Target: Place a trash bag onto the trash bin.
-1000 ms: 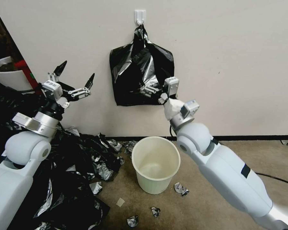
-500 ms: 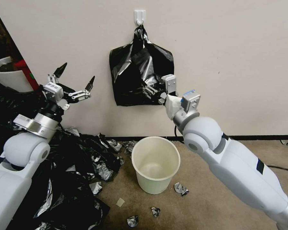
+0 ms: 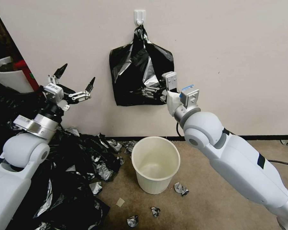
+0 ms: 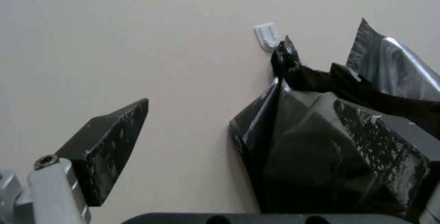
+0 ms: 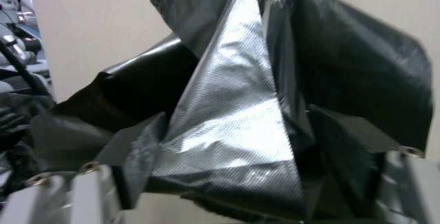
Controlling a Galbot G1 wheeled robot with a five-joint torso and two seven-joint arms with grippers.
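Note:
The cream-white trash bin (image 3: 155, 183) stands upright on the carpet below the wall hook, with nothing in it. A flat stack of black bags (image 3: 131, 76) hangs by its knot from the white hook (image 3: 140, 16). The trash bag is hidden within that stack; I cannot tell a single one apart. My right gripper (image 3: 148, 90) is up against the stack's lower right part. It is open, and the right wrist view has silvery front film (image 5: 229, 114) lying between its fingers (image 5: 137, 148). My left gripper (image 3: 78, 74) hovers open to the left of the stack, holding nothing.
A large heap of black plastic bags (image 3: 70, 172) covers the floor at the left. A white planter (image 3: 9, 75) stands at the far left. Small crumpled scraps (image 3: 181, 189) lie on the carpet around the bin. A black cable (image 3: 278, 179) runs along the floor at the right.
My right arm has swung its elbow up and to the right, and its gripper has turned slightly against the hanging stack. The left arm has barely moved.

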